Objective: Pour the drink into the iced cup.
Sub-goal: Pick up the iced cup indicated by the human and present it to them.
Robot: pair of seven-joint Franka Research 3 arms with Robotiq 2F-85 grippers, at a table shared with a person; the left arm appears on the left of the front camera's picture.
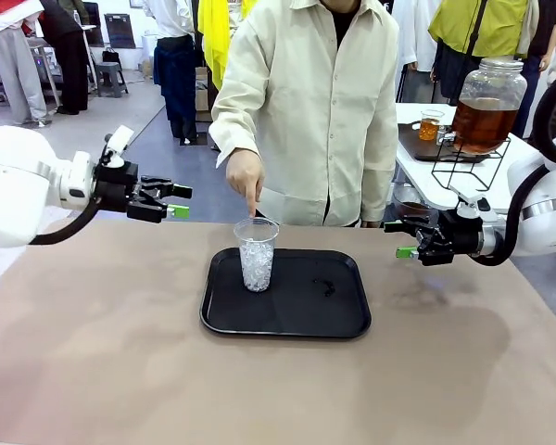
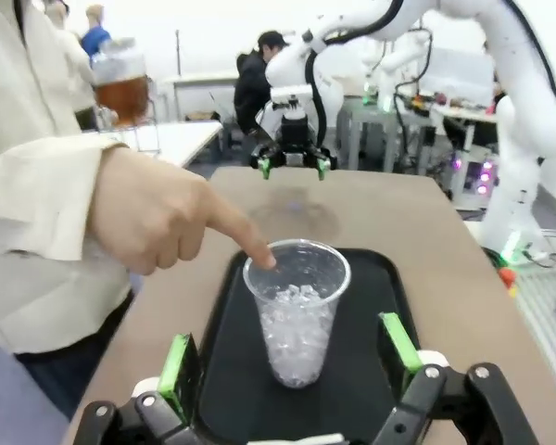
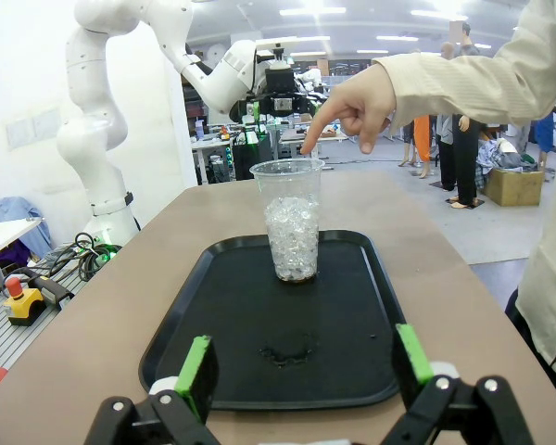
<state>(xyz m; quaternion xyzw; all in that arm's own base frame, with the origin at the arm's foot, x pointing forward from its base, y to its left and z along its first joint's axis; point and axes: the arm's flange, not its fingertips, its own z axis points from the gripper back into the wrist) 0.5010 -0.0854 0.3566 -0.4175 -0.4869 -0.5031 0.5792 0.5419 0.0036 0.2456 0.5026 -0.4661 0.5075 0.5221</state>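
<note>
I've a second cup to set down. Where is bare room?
The black tray is bare right of the iced cup, save a small smear. The table nearer the robot is bare. Crowded: above the cup, where the person's hand points.

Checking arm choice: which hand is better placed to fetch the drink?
Right, probably: the right hand, open and empty, hangs nearest the amber drink on the side table; the left hand sits across the tray.

black tray (image 1: 308,313), clear cup (image 1: 257,254), tan table (image 1: 111,371)
</note>
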